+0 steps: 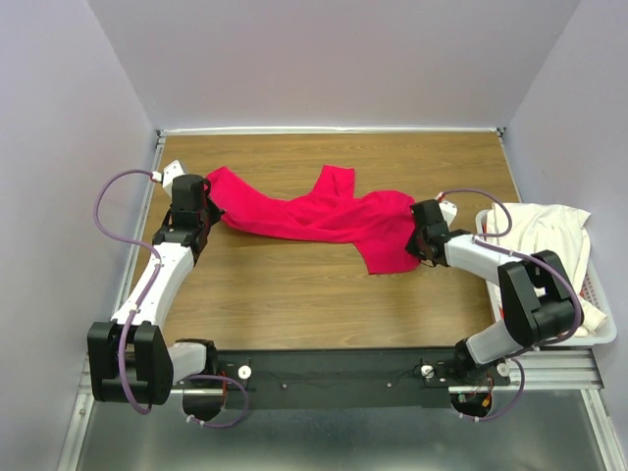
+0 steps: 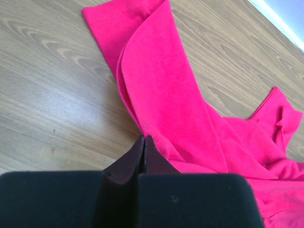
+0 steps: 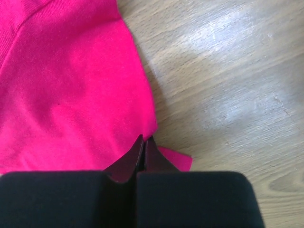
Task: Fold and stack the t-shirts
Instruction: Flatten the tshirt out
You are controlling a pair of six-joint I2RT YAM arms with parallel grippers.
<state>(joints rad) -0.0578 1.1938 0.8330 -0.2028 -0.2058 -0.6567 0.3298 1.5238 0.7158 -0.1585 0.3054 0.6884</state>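
The crimson-red t-shirt (image 1: 324, 216) lies crumpled in a long band across the wooden table, between my two grippers. My left gripper (image 1: 206, 211) is at its left end. In the left wrist view the jaws (image 2: 144, 139) are shut, with the red cloth (image 2: 166, 85) meeting their tips. My right gripper (image 1: 420, 240) is at the shirt's right end. In the right wrist view its jaws (image 3: 144, 138) are shut on the red cloth's edge (image 3: 71, 85). The cream-white t-shirt (image 1: 545, 231) lies heaped in the basket at the right.
The white slatted laundry basket (image 1: 601, 312) stands at the table's right edge, beside the right arm. Purple walls close in the left, back and right sides. Bare wood (image 1: 294, 294) shows in front of the red shirt.
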